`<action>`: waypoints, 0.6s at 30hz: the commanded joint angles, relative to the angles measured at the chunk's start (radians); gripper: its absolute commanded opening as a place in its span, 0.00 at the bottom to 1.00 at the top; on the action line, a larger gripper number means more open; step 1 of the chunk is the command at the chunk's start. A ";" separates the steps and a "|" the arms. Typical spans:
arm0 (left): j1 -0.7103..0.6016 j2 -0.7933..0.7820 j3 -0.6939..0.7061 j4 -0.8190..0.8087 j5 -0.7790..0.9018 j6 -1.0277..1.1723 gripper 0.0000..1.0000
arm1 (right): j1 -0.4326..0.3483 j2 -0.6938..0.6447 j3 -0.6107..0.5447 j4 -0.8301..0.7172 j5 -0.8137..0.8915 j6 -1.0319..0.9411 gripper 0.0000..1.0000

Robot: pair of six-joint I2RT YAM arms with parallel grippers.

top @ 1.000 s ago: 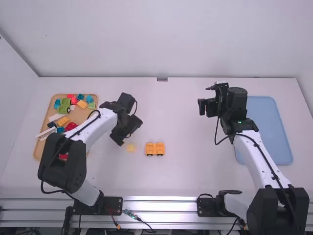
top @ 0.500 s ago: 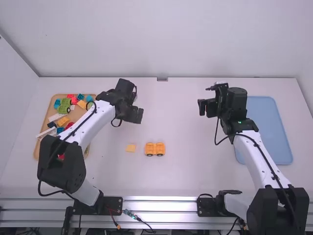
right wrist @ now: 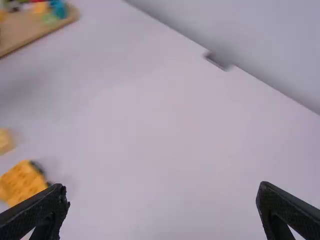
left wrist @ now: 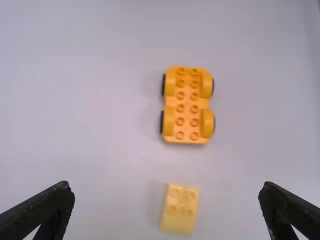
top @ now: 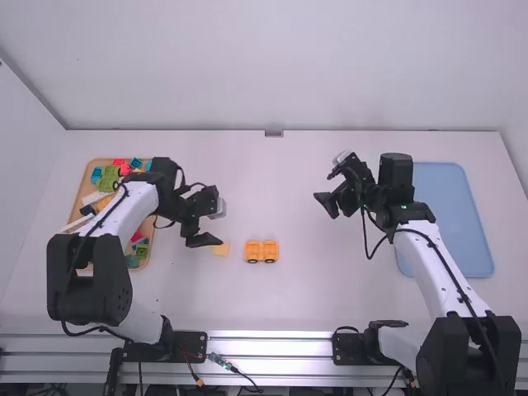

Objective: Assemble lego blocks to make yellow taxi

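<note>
You are, as I judge, near the start of the build. The wheeled base (top: 261,251), orange-yellow, is set on the table (top: 285,186), a little below and left of the middle of the high view. Its studs face up and carry nothing. Just to the left of it lies the pale yellow block (top: 221,249), also stud side up, and the two do not touch. So the parts are laid out, but no joining is visible. The block must still be pressed on the base, and probably more pieces must come from the wooden tray (top: 88,186) at the left of the frame, where many coloured bricks are mixed.

Your left gripper (left wrist: 166,186) has its jaws wide, with nothing between the pads; it is near the pale yellow block, so I think picking this block is the step in hand. Your right gripper (right wrist: 161,186) is also wide and empty, well apart from the base, right of the middle in the high view.

The table is white and smooth, with a blue tray (top: 454,214) at the right of the frame. A pale wall (top: 272,66) rises behind it, with a small grey fitting (top: 274,133) at its foot. Along the bottom you see a metal rail (top: 272,346) and some thin cables.
</note>
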 commanded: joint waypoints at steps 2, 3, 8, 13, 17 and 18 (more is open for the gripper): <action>0.088 -0.031 -0.066 0.071 0.209 0.230 0.99 | 0.002 0.001 -0.084 0.034 -0.243 -0.297 0.99; 0.106 -0.031 -0.085 0.097 0.211 0.230 0.99 | 0.002 0.003 -0.114 0.072 -0.253 -0.308 0.99; 0.146 -0.032 -0.157 0.163 0.208 0.214 0.99 | 0.024 0.004 -0.266 0.291 -0.228 -0.323 0.99; 0.123 -0.032 -0.191 0.190 0.199 0.209 0.99 | 0.071 0.003 -0.417 0.586 -0.280 -0.297 0.99; 0.118 -0.032 -0.242 0.288 0.201 0.205 0.99 | 0.135 0.050 -0.471 0.715 -0.257 -0.299 0.99; 0.119 -0.032 -0.264 0.321 0.204 0.208 0.99 | 0.151 0.085 -0.469 0.737 -0.255 -0.297 0.98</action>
